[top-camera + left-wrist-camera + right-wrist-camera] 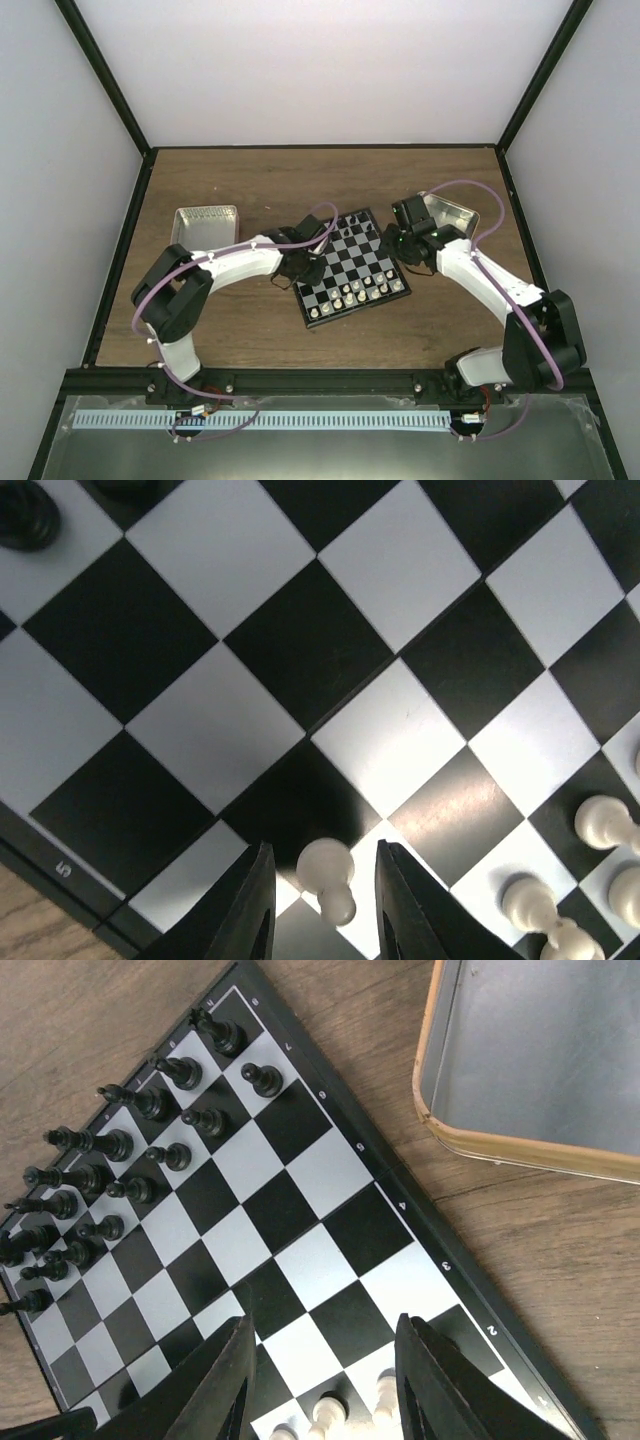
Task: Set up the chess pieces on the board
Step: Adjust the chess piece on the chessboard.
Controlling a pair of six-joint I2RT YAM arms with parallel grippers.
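Note:
The board (350, 268) lies at mid-table, with black chessmen (355, 232) on its far rows and white chess pieces (352, 293) on its near rows. My left gripper (303, 264) hangs over the board's left edge. In the left wrist view its jaws (323, 850) stand either side of one white pawn (323, 865), with a small gap on each side, touching neither finger. That pawn stands upright. More white pieces (603, 822) sit to its right. My right gripper (325, 1322) is open over the board's (310, 1175) right side, holding nothing, well above white pieces (330, 1410).
A metal tray (205, 220) sits at the board's far left and another tray (455, 215) at its far right, seen close in the right wrist view (540, 1060). Black pieces (150, 1100) fill the board's far rows. Wooden table surrounds the board.

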